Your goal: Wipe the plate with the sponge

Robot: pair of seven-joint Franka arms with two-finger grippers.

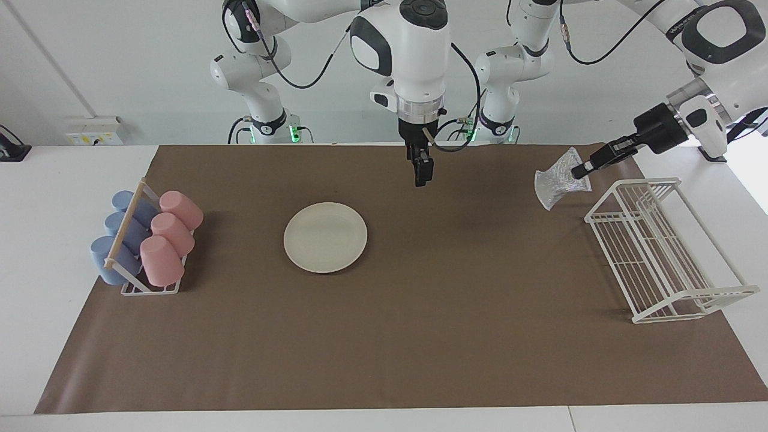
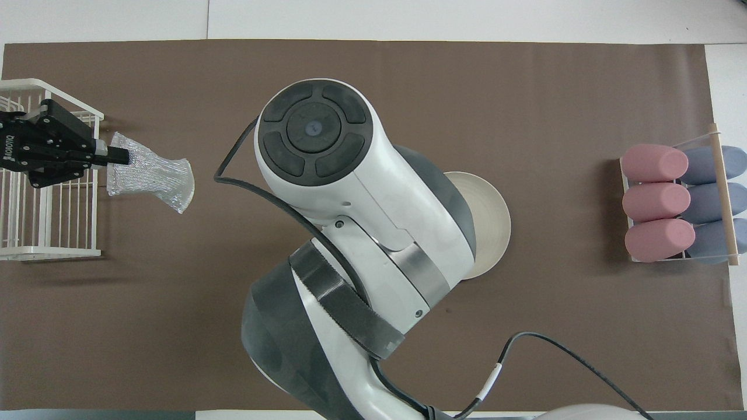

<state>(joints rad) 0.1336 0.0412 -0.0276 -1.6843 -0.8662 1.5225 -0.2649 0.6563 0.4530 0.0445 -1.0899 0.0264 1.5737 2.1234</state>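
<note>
Plate (image 1: 325,237) lies flat mid-worktop on brown paper (image 1: 420,336), white wall above. Left gripper (image 1: 581,170) pinches the sponge (image 1: 558,180) aloft by the rack (image 1: 660,258), flared end toward centre. Right gripper (image 1: 422,174) hangs, jaws apart.

Surface (image 1: 420,336) brown, matte, plain; plate (image 1: 325,237) cream-white, unpatterned; sponge (image 1: 558,179) silvery, glittering mesh; wire rack (image 1: 660,258) beside sponge white; three cups (image 1: 171,237) pink, three cups (image 1: 117,234) dusty blue alongside; left gripper (image 1: 581,170) black; right gripper (image 1: 421,174) black.
</note>
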